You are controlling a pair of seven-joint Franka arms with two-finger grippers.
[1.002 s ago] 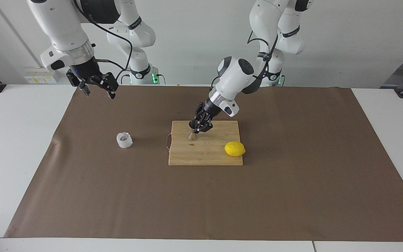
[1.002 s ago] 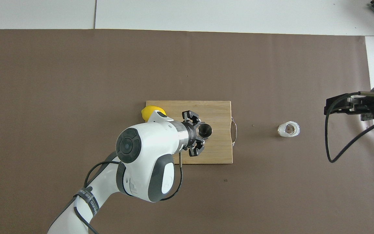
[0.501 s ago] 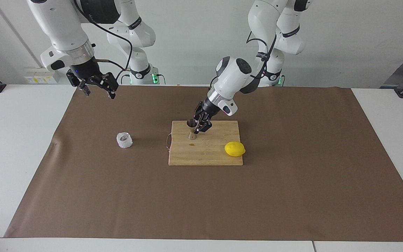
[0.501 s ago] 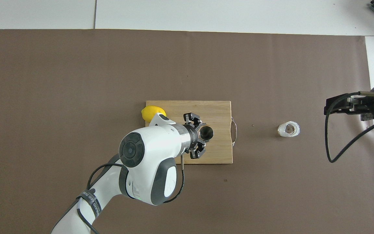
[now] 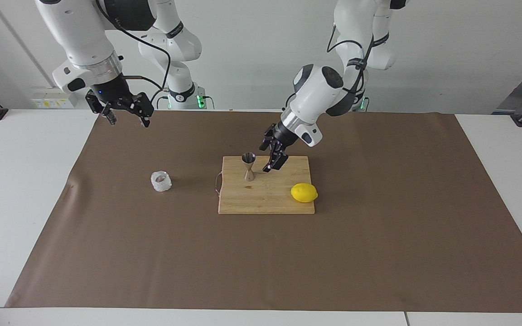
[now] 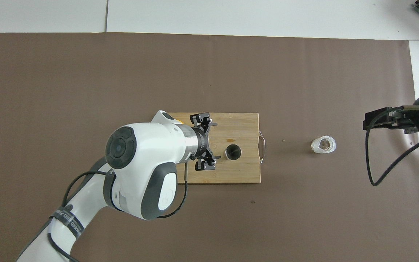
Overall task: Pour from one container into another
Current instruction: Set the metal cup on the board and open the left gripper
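Left claw (image 5: 273, 157): I see it released, over the cutting board (image 5: 283, 206).
Jigger (image 5: 248, 166): upright on board, free.
Glass cup (image 5: 161, 181): on tabletop, toward right arm.
Right claw (image 5: 125, 111): released, waiting.

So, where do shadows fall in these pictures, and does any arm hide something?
Facing view: soft, even light; the jigger and lemon cast faint shadows on the cutting board. Overhead view: the left arm covers most of the lemon; the glass cup throws only a weak shadow.
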